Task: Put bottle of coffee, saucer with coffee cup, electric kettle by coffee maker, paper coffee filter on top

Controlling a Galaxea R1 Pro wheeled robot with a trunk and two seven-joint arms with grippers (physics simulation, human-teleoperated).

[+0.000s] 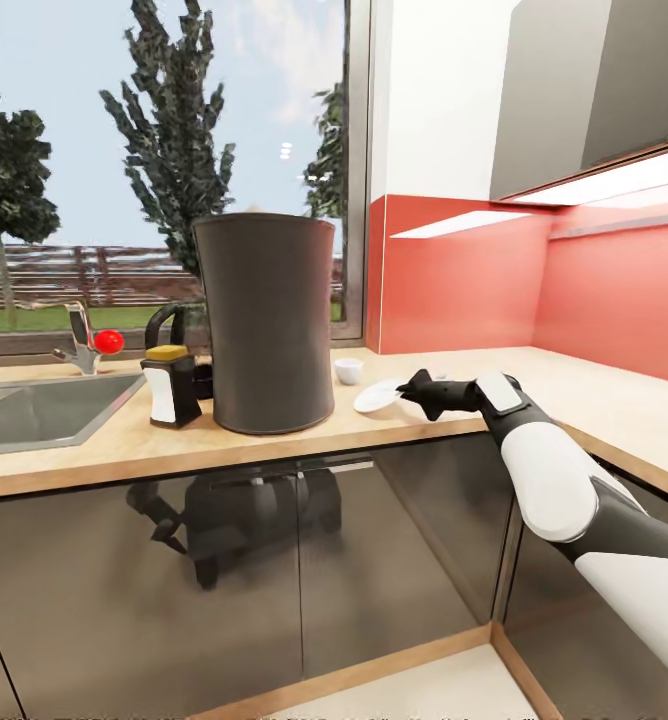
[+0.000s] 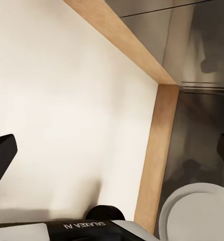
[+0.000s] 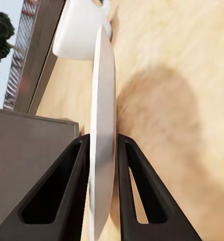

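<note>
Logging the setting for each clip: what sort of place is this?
A home kitchen, simulated. A wooden countertop holds a sink with a faucet below a window, a coffee maker stands beside it, and the right gripper holds a saucer.

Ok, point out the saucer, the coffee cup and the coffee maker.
saucer [image 1: 376, 398], head view, on its white upper face left of the gripper.
coffee cup [image 1: 349, 371], head view, on its outer wall.
coffee maker [image 1: 265, 320], head view, on the middle of its dark body.
</note>
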